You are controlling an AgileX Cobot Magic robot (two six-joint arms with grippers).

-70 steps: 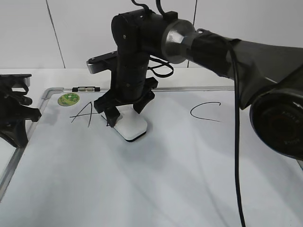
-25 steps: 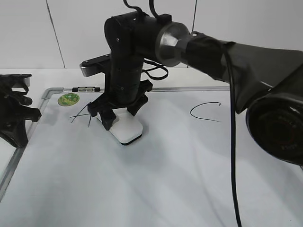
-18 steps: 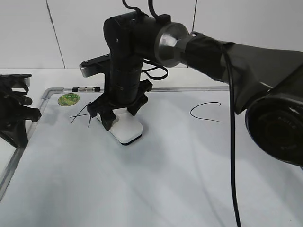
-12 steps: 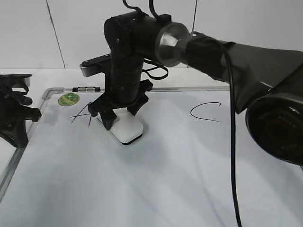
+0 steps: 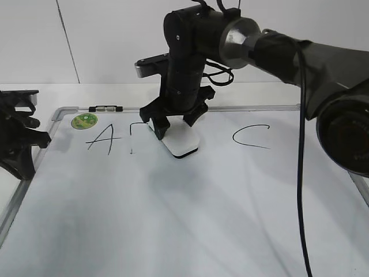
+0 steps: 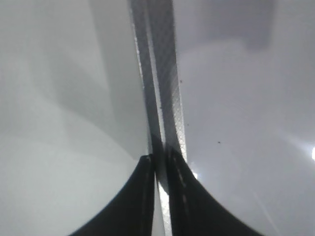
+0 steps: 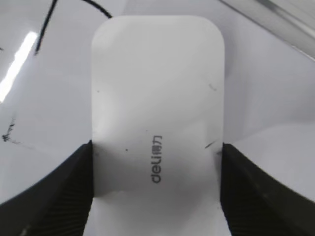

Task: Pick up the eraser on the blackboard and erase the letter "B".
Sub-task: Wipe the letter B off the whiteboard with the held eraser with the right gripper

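Your right gripper (image 5: 174, 122) is clamped on the smooth white rounded eraser (image 5: 182, 142), flat on the glossy blackboard (image 5: 190, 219); left gripper (image 6: 158, 162) fingers pressed together.

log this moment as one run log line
phase: erasing | right end effector: shut on eraser | letter "B": partly erased | left end effector: shut, idle

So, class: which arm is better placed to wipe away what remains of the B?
Right. Its gripper already clamps the eraser beside the leftover stroke; the left gripper sits at the whiteboard's frame.
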